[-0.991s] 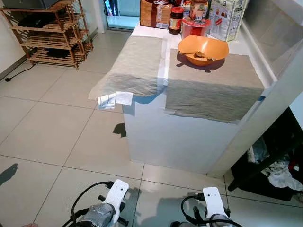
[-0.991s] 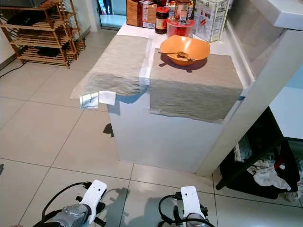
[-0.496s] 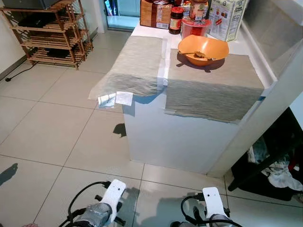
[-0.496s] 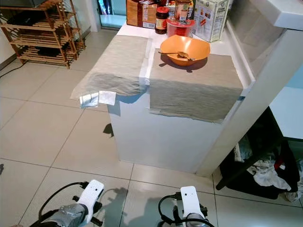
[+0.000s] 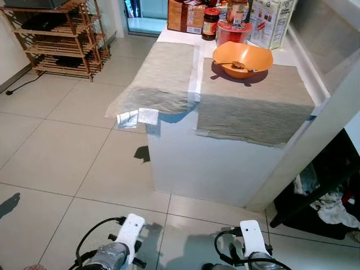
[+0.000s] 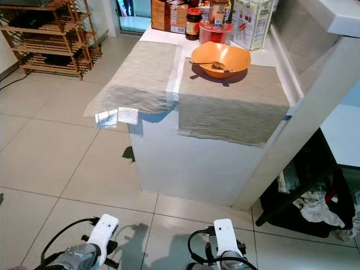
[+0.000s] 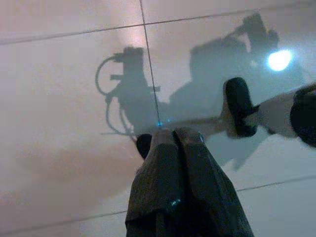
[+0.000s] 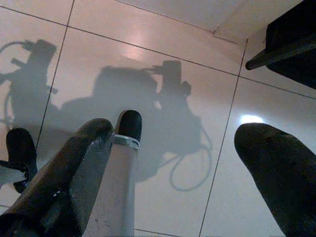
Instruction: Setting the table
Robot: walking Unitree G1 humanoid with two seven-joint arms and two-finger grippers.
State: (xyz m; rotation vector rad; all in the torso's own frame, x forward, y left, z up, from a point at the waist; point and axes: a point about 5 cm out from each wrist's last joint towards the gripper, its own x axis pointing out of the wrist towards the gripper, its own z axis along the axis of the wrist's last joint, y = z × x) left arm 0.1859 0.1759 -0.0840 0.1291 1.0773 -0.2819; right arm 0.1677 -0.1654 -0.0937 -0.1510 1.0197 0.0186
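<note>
A white counter (image 5: 225, 163) stands ahead with two grey placemats side by side, one on the left (image 5: 163, 79) and one on the right (image 5: 253, 104). An orange bowl (image 5: 242, 58) with a spoon (image 5: 239, 66) in it sits at the far end of the right placemat. Both arms hang low over the tiled floor, well short of the counter: the left arm (image 5: 121, 250) and the right arm (image 5: 250, 247). My left gripper (image 7: 175, 136) is shut on nothing, its fingers pressed together. My right gripper (image 8: 177, 133) is open and holds nothing.
Jars and boxes (image 5: 233, 22) crowd the counter's far end behind the bowl. A wooden shelf rack (image 5: 59, 36) stands at the far left. A black rack with cloths (image 5: 332, 191) sits low on the right beside a white wall. Paper tags (image 5: 138, 117) hang off the left placemat.
My left arm has drifted a little left at the bottom of the view. The bowl and placemats have not moved.
</note>
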